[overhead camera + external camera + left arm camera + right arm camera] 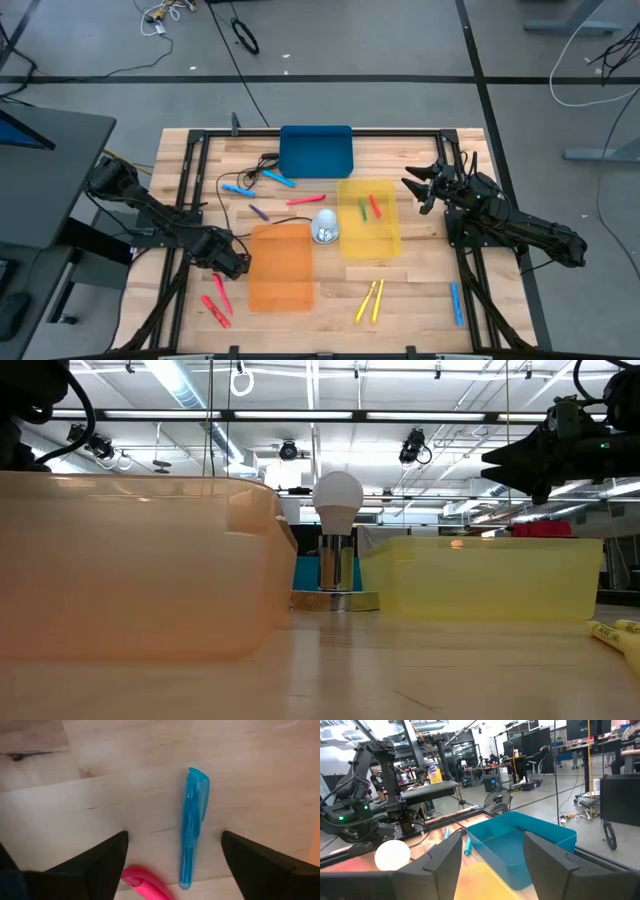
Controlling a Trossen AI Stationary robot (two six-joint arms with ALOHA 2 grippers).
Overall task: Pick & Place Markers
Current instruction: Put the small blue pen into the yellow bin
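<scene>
**Light blue marker lies between an arm's spread fingers on a table strewn with markers**

Pale wood planks form the table (420, 290), where the left gripper (236, 264) sits low beside the orange tray (280, 268), on the side away from the yellow tray (370, 238). The left wrist view shows its two dark fingers (95, 870) spread wide, holding nothing, with a light blue marker (192, 825) lying flat on the wood between them and the end of a pink-red marker (145, 882) just beside one finger.

Across the table, the right gripper (420, 190) hangs in the air beside the yellow tray, near the table's far right corner; its fingers (440, 865) stand apart and empty in its own wrist view, which looks toward the blue tray (316, 150).

The remaining markers are scattered. Two red ones (217, 300) lie near the front left corner, just off the orange tray. Two yellow ones (370, 300) rest side by side in front of the yellow tray, with a blue one (456, 302) well to their right. A red and a green marker (370, 208) lie inside the yellow tray. Between the blue and orange trays are several more: light blue (278, 179), red (305, 200) and purple (258, 211). A white bulb on a metal base (337, 540) stands between the orange and yellow trays.
</scene>
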